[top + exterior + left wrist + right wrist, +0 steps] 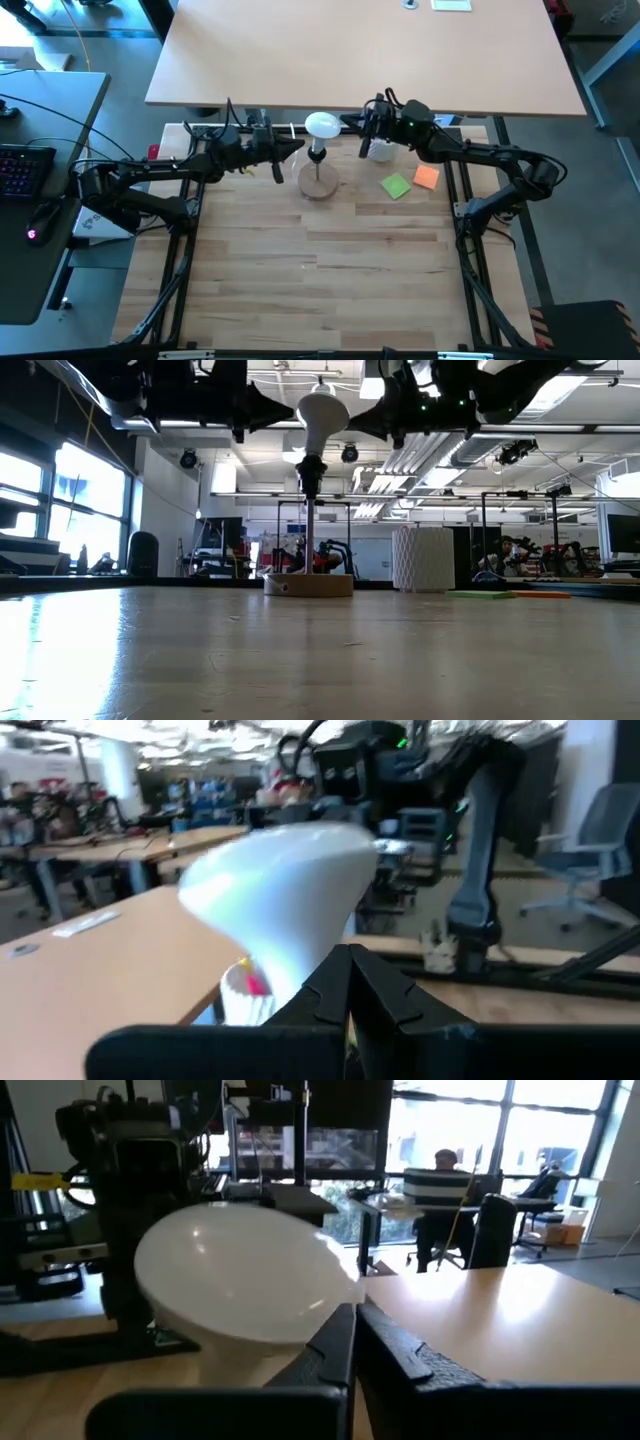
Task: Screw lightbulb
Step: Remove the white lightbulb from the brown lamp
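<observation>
The white lightbulb [322,125] stands upright with its base in the black socket [312,470], on a post above the round wooden disc [318,184]. My left gripper [297,148] is shut, and its tips are level with the globe on the table's left side. The globe takes up part of the left wrist view [280,890] just beyond the tips [350,960]. My right gripper [355,428] is shut and points at the bulb from the table's right. The globe [240,1280] shows just past its tips [354,1315]. My left gripper's shut fingertips stand level at the left side of the bulb's globe [303,410]. I cannot tell whether they touch it. My right gripper's shut fingertips stand level at the right side of the bulb, near where the globe narrows [338,432]. I cannot tell whether they touch it.
A white perforated cup [381,150] with pink contents stands right of the stand, under my right arm. A green pad [396,186] and an orange pad [426,177] lie right of the disc. The near half of the wooden table [320,290] is bare.
</observation>
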